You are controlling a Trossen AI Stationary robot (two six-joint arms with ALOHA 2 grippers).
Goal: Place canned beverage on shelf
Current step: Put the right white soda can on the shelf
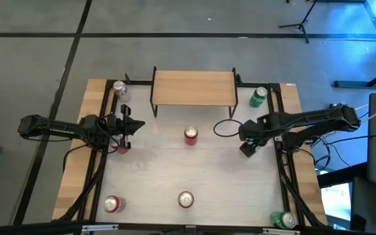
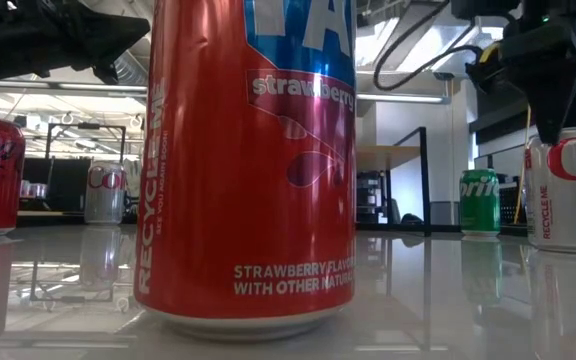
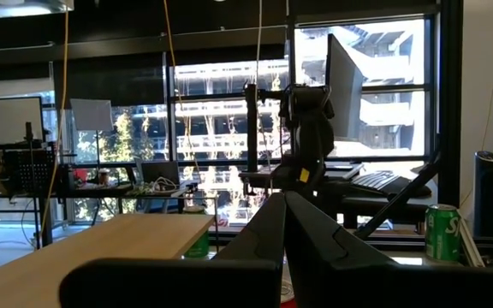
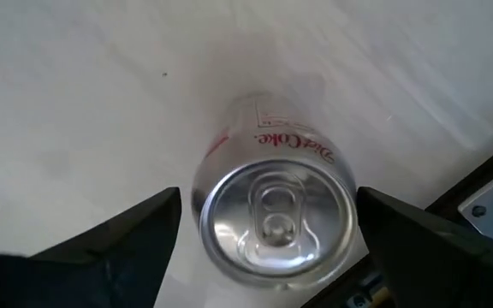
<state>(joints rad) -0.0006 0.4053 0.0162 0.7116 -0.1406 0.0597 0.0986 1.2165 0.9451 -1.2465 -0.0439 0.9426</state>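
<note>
The shelf, a light-wood top on thin black legs, stands at the table's far middle with nothing on it. A silver Diet Coke can stands upright on the table at the right. My right gripper hovers above it, pointing down and open, one finger on each side of the can's top, touching nothing. The low view shows the gripper just over this can. My left gripper is shut and empty, level above the table's left side, with a red can beneath the arm.
Other cans stand upright: red at centre, red at near middle, one at near left, green at near right, green right of the shelf, silver left of it. A black cable loops right of centre.
</note>
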